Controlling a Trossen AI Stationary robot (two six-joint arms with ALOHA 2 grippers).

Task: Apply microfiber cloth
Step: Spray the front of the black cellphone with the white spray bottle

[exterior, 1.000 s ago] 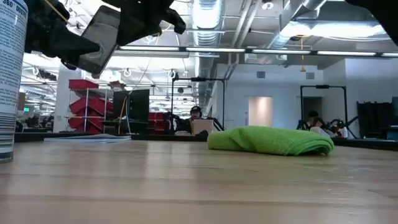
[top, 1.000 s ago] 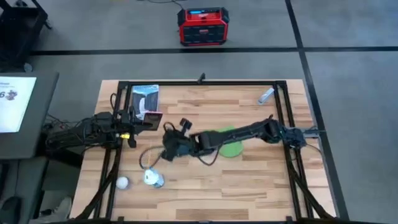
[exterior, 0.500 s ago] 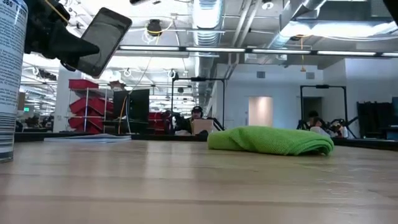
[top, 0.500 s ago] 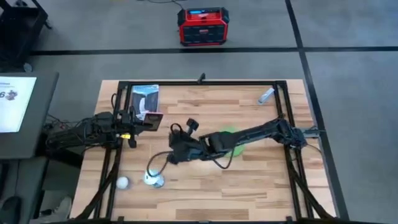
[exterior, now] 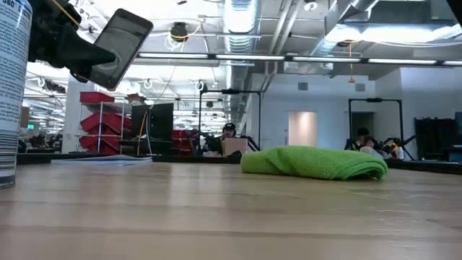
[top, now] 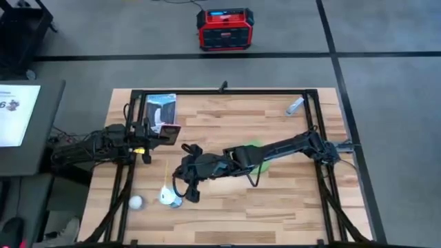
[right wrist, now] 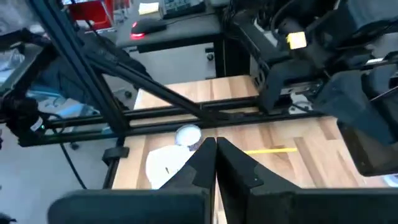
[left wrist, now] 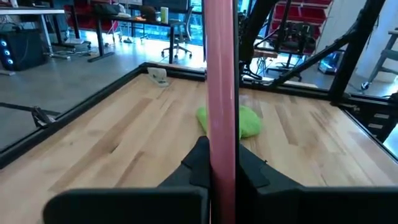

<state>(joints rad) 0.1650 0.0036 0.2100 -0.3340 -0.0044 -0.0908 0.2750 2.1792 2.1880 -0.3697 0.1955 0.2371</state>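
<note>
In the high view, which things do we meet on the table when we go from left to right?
White ball → left gripper holding the pink phone → right gripper → green microfiber cloth → small grey object at the far right corner.

can [exterior: 10, 94]: "360", cropped, probably | screen [top: 16, 114]: "6"

A light wooden table [top: 275, 200] in a black frame carries the microfiber cloth [top: 258, 161] near its middle, a spray can [top: 169, 198] standing beside a white ball [top: 136, 202], a dark packet [top: 160, 110], and a small grey object [top: 294, 106].
</note>
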